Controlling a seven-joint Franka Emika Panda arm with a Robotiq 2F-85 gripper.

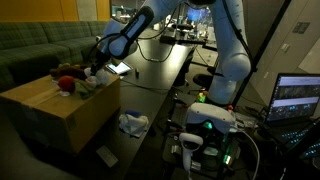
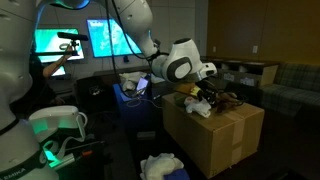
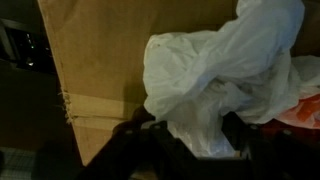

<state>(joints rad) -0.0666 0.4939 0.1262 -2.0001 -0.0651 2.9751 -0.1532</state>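
A white crumpled plastic bag (image 3: 215, 65) lies on top of a brown cardboard box (image 3: 100, 60), which shows in both exterior views (image 1: 60, 112) (image 2: 220, 135). My gripper (image 3: 195, 138) is right at the bag, with a dark finger on each side and white plastic between them. The fingers stand apart. In both exterior views the gripper (image 1: 93, 72) (image 2: 205, 85) hangs low over the box top, among several small things. A red object (image 1: 66, 83) lies on the box beside the bag, and its edge shows in the wrist view (image 3: 305, 112).
A white crumpled cloth (image 1: 132, 123) (image 2: 165, 167) lies on the table by the box. A green sofa (image 1: 40, 45) stands behind the box. A long dark table (image 1: 160, 60) holds clutter. An open laptop (image 1: 300, 97) is near the robot base, and lit monitors (image 2: 60, 45) stand behind it.
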